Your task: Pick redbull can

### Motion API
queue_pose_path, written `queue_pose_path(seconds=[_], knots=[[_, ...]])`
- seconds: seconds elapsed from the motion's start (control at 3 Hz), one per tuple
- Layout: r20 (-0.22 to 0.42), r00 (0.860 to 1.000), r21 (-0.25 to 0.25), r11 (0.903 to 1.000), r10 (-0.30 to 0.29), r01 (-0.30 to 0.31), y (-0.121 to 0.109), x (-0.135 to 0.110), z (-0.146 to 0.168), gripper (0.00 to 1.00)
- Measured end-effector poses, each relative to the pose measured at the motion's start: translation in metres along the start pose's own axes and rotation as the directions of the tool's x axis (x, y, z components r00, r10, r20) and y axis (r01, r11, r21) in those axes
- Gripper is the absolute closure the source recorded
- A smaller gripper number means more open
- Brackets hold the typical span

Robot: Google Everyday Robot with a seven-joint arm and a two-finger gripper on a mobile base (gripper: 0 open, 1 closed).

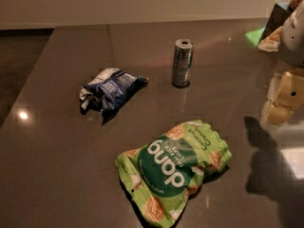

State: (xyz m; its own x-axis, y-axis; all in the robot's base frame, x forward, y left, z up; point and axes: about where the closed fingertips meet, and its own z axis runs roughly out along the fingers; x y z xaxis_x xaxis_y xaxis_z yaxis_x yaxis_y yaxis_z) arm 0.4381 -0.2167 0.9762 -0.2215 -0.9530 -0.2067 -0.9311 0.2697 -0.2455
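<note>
The redbull can (182,63) is a slim silver-and-blue can with a silver top. It stands upright on the dark grey table (57,175), towards the back centre. My gripper (284,98), cream-coloured, hangs at the right edge of the view. It is well to the right of the can and a little nearer to me, apart from it and holding nothing that I can see. Its shadow falls on the table below it.
A crumpled dark blue-and-white snack bag (111,89) lies left of the can. A large green "dang" chip bag (173,172) lies in front of it. Some packaging (271,37) sits at the back right corner. The table's left edge runs diagonally beside dark floor.
</note>
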Motion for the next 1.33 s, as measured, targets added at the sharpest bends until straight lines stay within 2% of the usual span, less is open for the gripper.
queue_pose_path(seconds=[0.33,0.67,1.33], knots=[[0.000,1.000,0.000,1.0000,0.000,0.000,0.000,0.000,0.000,0.00],[0.049,0.999,-0.016,0.9998,0.009,-0.008,-0.004,-0.013,0.008,0.00],[0.181,0.980,-0.049,0.9959,0.083,-0.076,-0.036,-0.052,0.047,0.00]])
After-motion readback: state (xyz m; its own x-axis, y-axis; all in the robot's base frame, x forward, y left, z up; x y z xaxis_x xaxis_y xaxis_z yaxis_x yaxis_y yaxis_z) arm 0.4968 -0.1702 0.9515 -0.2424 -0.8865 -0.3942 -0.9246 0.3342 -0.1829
